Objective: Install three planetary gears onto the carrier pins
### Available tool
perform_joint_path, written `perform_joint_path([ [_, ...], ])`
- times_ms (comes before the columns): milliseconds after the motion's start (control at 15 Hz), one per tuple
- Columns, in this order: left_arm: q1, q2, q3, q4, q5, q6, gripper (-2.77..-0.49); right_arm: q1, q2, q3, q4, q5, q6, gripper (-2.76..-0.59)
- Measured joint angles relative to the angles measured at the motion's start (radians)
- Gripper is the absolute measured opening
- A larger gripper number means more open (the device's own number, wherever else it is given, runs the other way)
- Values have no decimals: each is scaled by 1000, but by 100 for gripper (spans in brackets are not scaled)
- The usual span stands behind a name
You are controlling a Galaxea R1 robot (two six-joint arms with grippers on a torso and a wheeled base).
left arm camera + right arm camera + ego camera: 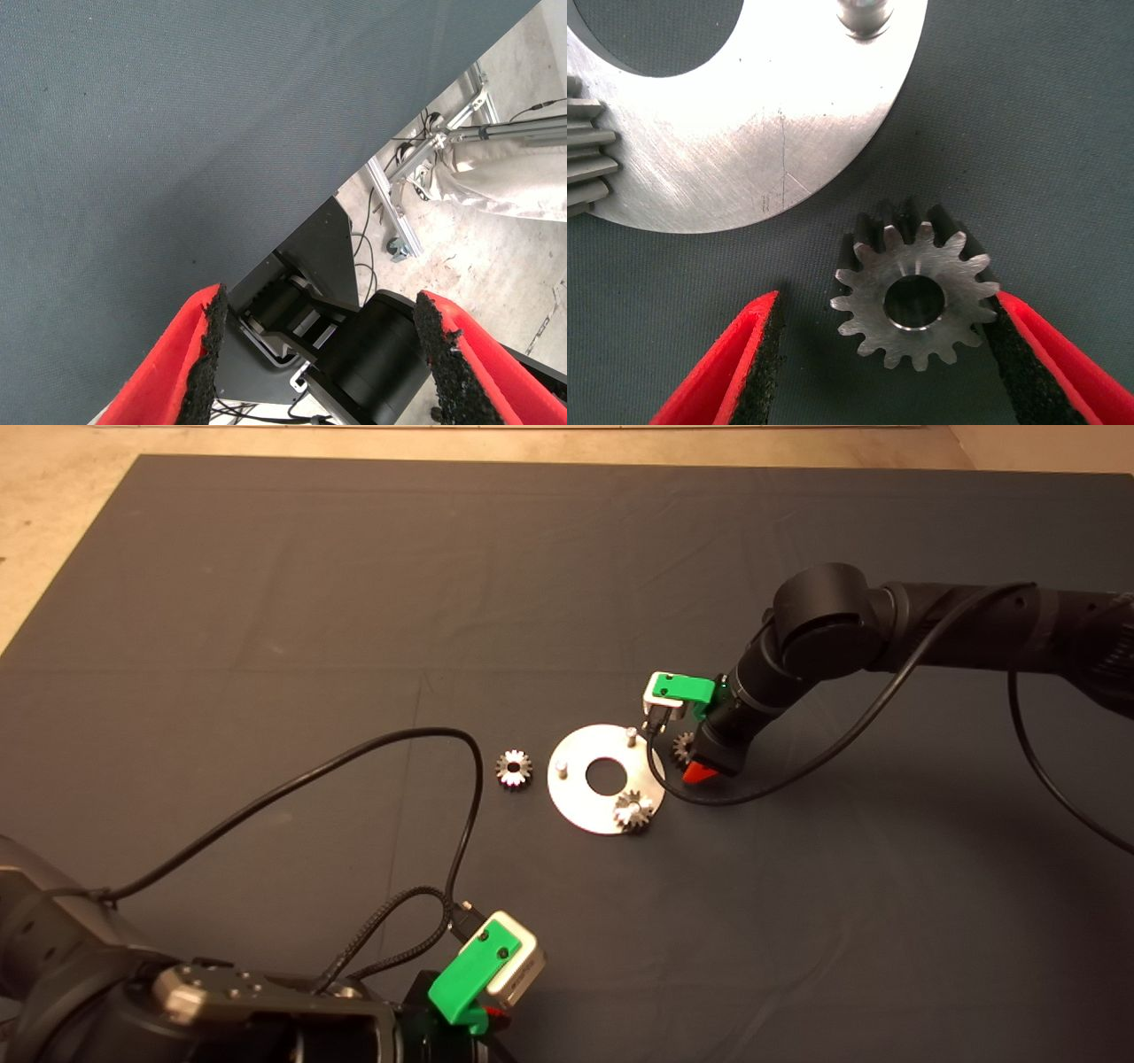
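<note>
on the dark mat [266, 602] near the middle of the table, my right hand [700, 772] is lowered just off the right edge of the silver disc [580, 802]. its two red fingers [735, 372] are spread apart with a small gear [915, 294] lying flat on the mat between them; one pad sits right against the teeth on one side, the other stands clear with a gap, so nothing is gripped. in the head view this gear [683, 748] peeks out beside the wrist, close to the disc rim but not on it.

the disc carries three upright pins. one pin holds a gear [633, 810] at the near right edge of the disc. the far pin [630, 735] and the left pin [562, 766] are bare. the third gear [514, 768] lies flat on the mat just left of the disc, apart from it.

my left hand [314, 367] waits at the lower left edge of the table, fingers wide and holding nothing, over the mat's edge with the floor beyond.
</note>
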Motion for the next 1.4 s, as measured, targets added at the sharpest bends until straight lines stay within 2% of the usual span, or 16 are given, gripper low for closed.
perform_joint_path([
  [333, 0, 0, 0, 0, 0, 0, -180, -4, -2, -1, -3, 1, -2, -180],
  [400, 0, 0, 0, 0, 0, 0, -180, -4, -2, -1, -5, 4, -2, -191],
  [533, 0, 0, 0, 0, 0, 0, -180, -6, -3, -1, -5, 14, -2, -195],
  [667, 0, 0, 0, 0, 0, 0, -180, -17, -3, -1, -8, 16, -2, -208],
  [800, 0, 0, 0, 0, 0, 0, -180, -26, -3, -2, -8, 19, -2, -211],
  [867, 0, 0, 0, 0, -1, 0, -180, -27, -3, -3, -8, 20, -2, -220],
  [1133, 0, -12, 0, 0, -26, 0, -180, -27, -5, -3, -8, 25, -2, -227],
  [1400, 0, -17, 0, 0, -31, 0, -180, -27, -5, -3, -8, 27, -3, -229],
])
